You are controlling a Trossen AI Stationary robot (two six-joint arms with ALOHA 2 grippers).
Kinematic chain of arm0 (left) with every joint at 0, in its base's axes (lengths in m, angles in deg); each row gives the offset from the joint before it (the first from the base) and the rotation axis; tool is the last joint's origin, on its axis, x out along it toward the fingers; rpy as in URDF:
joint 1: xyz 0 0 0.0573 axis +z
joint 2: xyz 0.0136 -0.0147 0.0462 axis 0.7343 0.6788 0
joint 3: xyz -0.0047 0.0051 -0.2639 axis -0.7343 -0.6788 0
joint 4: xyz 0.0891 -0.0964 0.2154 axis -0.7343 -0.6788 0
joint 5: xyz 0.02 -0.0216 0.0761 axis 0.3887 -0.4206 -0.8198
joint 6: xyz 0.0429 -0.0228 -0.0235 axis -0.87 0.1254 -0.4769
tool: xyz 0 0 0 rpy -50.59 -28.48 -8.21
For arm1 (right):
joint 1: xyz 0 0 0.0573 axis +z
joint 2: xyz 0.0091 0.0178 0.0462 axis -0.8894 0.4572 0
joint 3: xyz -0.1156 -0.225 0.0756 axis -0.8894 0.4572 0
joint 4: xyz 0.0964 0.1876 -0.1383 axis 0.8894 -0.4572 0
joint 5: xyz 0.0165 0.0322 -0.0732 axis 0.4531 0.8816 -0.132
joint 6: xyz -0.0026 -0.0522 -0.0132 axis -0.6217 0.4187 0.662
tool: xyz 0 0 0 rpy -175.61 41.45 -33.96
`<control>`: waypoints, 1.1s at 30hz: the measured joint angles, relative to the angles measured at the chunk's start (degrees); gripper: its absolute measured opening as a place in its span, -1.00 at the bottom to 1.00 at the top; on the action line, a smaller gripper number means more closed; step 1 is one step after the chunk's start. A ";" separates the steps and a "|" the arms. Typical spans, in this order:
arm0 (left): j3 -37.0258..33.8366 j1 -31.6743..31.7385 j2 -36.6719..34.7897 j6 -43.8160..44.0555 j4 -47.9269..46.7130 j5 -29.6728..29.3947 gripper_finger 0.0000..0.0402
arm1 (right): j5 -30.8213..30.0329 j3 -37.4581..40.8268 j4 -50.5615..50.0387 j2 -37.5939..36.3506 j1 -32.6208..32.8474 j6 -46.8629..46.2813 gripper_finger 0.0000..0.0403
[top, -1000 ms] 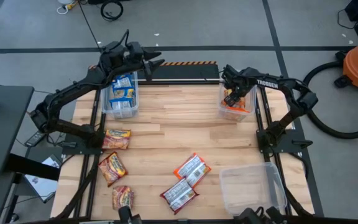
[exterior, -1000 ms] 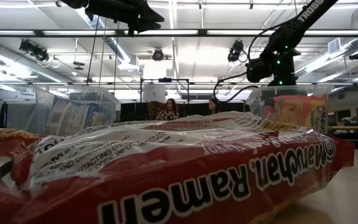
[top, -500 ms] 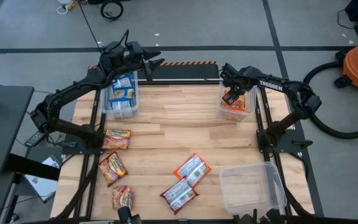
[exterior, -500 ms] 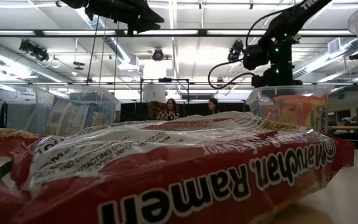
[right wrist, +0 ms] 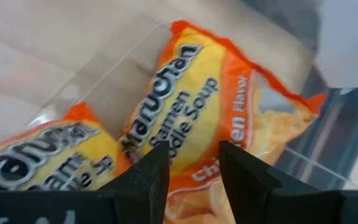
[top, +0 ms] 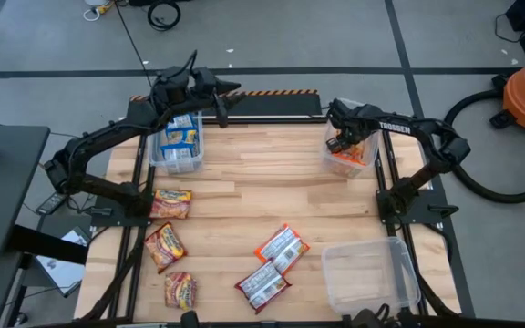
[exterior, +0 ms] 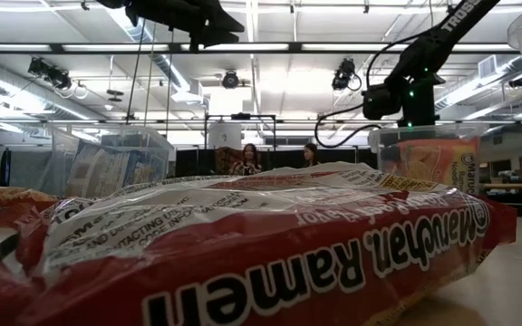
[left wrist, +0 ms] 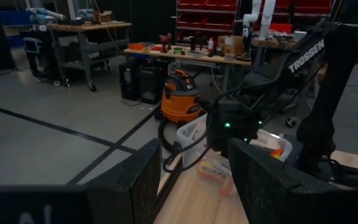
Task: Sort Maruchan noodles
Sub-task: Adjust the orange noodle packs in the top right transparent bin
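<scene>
Orange noodle packets (right wrist: 185, 118) now lie under the right hand (top: 339, 142), turned slightly, fingers parted, empty.

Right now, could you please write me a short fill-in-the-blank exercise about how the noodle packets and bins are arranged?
1. The bin under the left gripper holds ____-and-yellow packets.
2. The right gripper is above the bin holding ____ packets.
3. The third bin holds ____ packets.
4. The number of packets lying loose on the table is ____.

Answers: blue; orange; no; five
</scene>
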 joint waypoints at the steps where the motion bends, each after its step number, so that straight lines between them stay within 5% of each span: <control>1: 0.00 -0.01 0.00 0.05 0.00 0.01 -0.04 | 0.59 -0.38 -0.65 -0.01 -0.12 -0.01 -0.28; 8: 0.00 -0.25 0.00 -0.09 0.00 -0.85 -0.04 | -2.70 -2.28 -6.62 -0.56 -0.15 -4.60 -0.28; 19: 0.00 -0.23 0.00 -0.20 0.02 -0.83 -0.04 | 2.54 0.24 -5.45 -0.50 -3.32 -3.79 -0.32; 33: 0.00 -0.23 0.00 -0.28 -0.02 -0.83 -0.04 | 5.01 0.06 -3.83 1.41 -3.86 -3.28 -0.96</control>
